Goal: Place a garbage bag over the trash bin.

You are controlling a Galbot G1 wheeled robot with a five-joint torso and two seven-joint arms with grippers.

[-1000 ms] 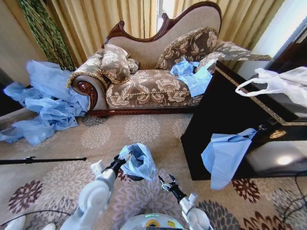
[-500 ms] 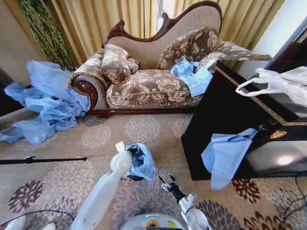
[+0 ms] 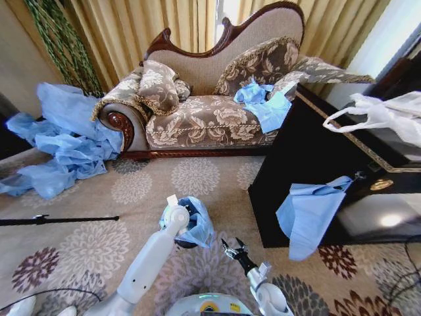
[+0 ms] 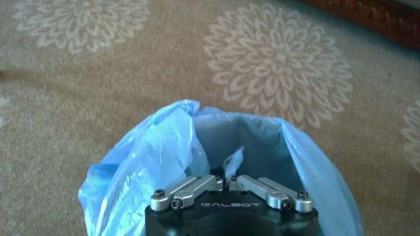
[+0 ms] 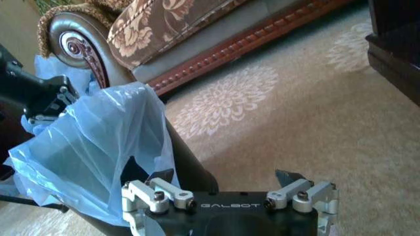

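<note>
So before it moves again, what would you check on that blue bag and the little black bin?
1. Thin light-blue plastic garbage bag draped over the small black cylindrical trash bin: ok.
2. Bag mouth open: ok.
3. Left gripper closed inside the bag's mouth: ok.
4. Right gripper open beside the bin, holding nothing: ok.
5. Bag around the whole rim: cannot tell.

Floral sofa (image 3: pixel 210 99) against curtains (image 3: pixel 131 26); blue sheeting heap (image 3: pixel 62 138) left; white bag (image 3: pixel 385 115) on black cabinet (image 3: pixel 309 158).
</note>
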